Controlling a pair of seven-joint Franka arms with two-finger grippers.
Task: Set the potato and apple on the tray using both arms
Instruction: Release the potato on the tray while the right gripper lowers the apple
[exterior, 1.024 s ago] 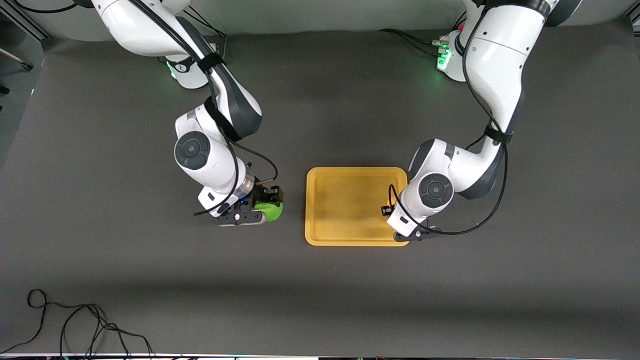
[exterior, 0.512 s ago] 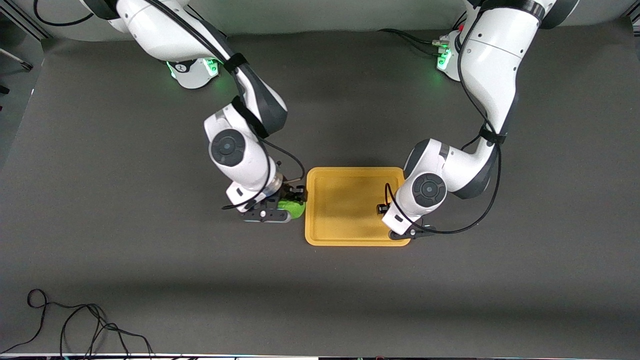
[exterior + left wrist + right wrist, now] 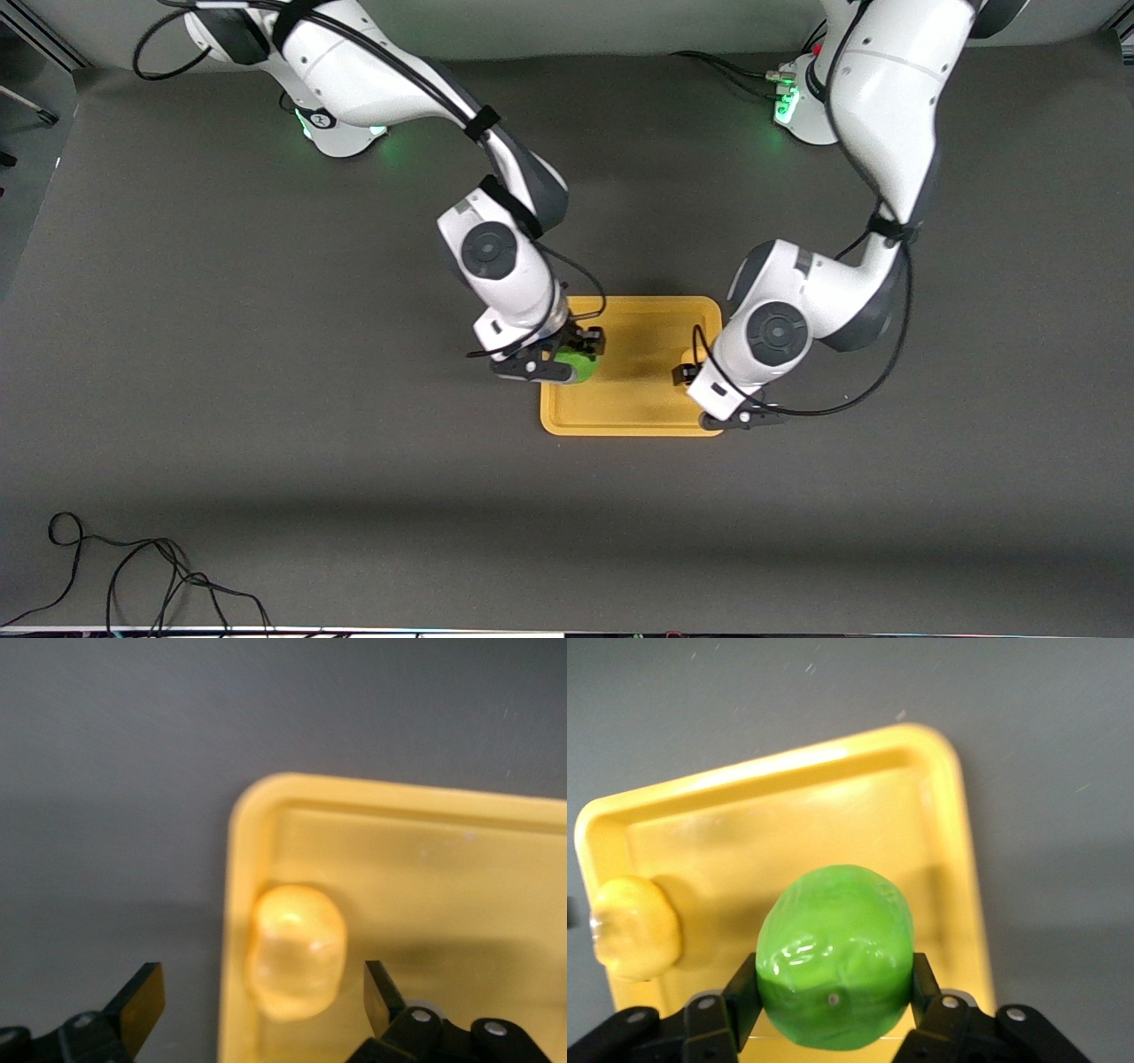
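My right gripper [image 3: 567, 363] is shut on the green apple [image 3: 578, 365] and holds it over the orange-yellow tray [image 3: 638, 421], at the tray's end toward the right arm. In the right wrist view the apple [image 3: 833, 966] sits between the black fingers [image 3: 749, 983] above the tray [image 3: 833, 815]. The yellow potato [image 3: 633, 926] lies on the tray against the rim at the end toward the left arm. My left gripper [image 3: 261, 1001] is open above the potato [image 3: 297, 961], one finger on each side of it, not touching. In the front view the left wrist hides the potato.
A dark grey mat covers the table around the tray [image 3: 425, 859]. A loose black cable [image 3: 133, 576] lies on the mat at the corner nearest the front camera, toward the right arm's end.
My right arm has carried the apple from over the mat beside the tray to over the tray's end. My left arm has stayed about where it was.
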